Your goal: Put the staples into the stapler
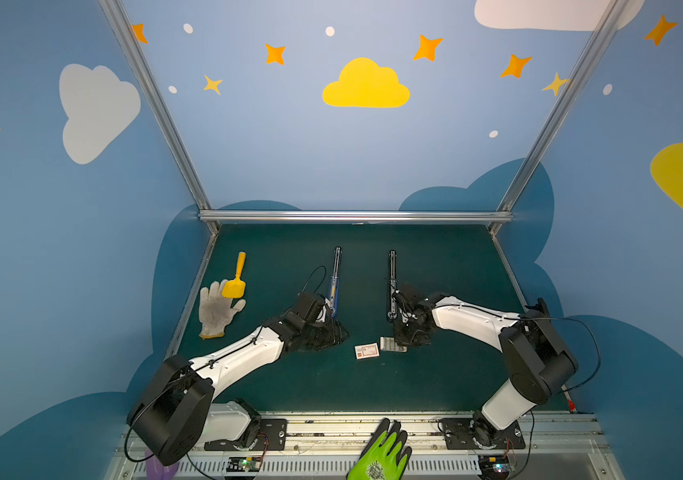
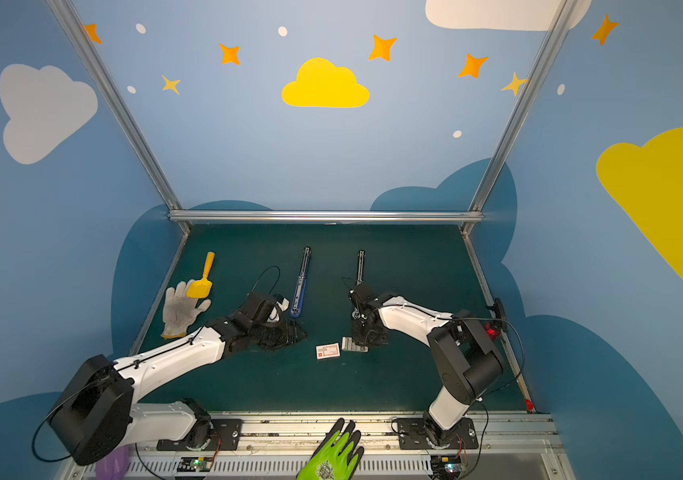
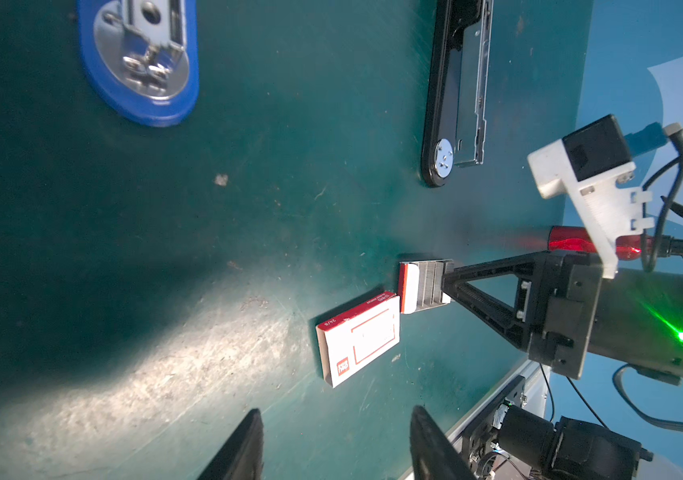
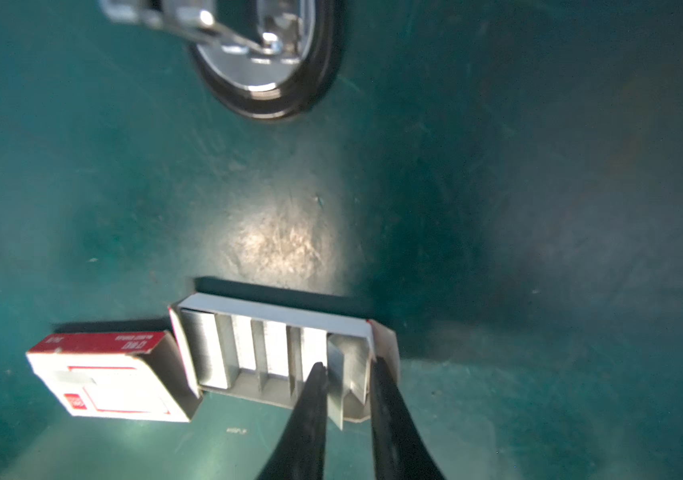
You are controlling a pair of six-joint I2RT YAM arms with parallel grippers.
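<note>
Toward the near edge of the desk (image 1: 447,382), about midway across, a small open tray (image 4: 273,309) holds staples (image 4: 206,353) in rowed silvery strips. A white cardboard box (image 4: 115,386) with a red mark lies just beside it. The right gripper (image 4: 346,365) reaches down into the tray's end, its jaws pinching one tilted strip. The left gripper (image 3: 335,411) hovers over the desk, jaws apart and empty. Farther back lie a blue stapler (image 1: 334,282) and a black stapler (image 1: 392,282), both opened flat.
</note>
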